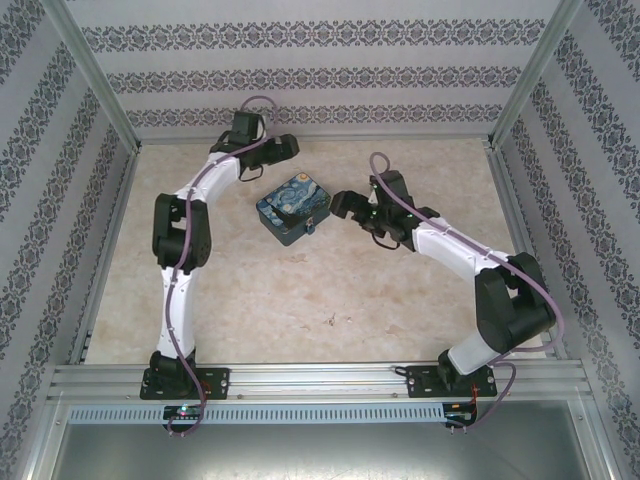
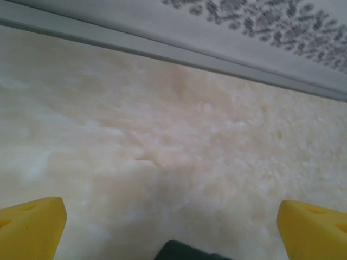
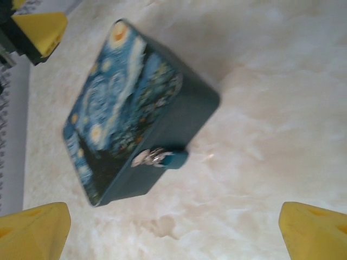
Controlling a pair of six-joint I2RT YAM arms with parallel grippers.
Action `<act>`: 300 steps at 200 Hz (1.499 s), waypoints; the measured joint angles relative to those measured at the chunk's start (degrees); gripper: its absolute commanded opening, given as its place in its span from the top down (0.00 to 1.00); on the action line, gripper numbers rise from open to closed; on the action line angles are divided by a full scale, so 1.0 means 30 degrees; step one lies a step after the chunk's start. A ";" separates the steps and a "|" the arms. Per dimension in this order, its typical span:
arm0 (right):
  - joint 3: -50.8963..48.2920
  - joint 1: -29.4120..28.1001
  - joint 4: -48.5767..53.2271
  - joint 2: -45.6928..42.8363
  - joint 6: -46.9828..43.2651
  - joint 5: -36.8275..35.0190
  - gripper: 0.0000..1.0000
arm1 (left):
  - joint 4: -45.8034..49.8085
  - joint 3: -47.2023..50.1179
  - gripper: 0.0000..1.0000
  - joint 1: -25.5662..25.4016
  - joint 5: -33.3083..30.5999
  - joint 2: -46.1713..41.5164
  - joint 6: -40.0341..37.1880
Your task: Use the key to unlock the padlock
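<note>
Closing in on the padlock [image 3: 174,158] calls for a slow, square approach: it hangs on the tin's [image 3: 124,103] front wall, just below centre in the right wrist view, its teal body pointing right. The right claw [image 3: 173,235] faces it, spread wide and empty. The left claw [image 2: 172,230], also spread and empty, looks at bare tabletop [image 2: 162,135]. I cannot make out the key (too small, or hidden), so I judge that finding it comes first, then steadying the padlock with one claw.
</note>
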State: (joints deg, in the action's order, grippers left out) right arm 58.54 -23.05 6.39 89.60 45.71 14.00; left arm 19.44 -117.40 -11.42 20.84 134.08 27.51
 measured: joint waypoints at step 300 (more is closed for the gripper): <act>-0.3155 -0.0248 -0.1355 -0.0379 -0.0226 0.0692 0.07 | 0.1443 1.6735 0.00 -0.1472 0.0933 -1.4032 0.3738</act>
State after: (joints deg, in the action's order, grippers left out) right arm 49.08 -23.79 2.33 88.47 45.04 16.08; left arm 23.77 -67.20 -15.84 23.64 91.98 38.72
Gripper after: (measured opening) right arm 0.928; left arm 0.997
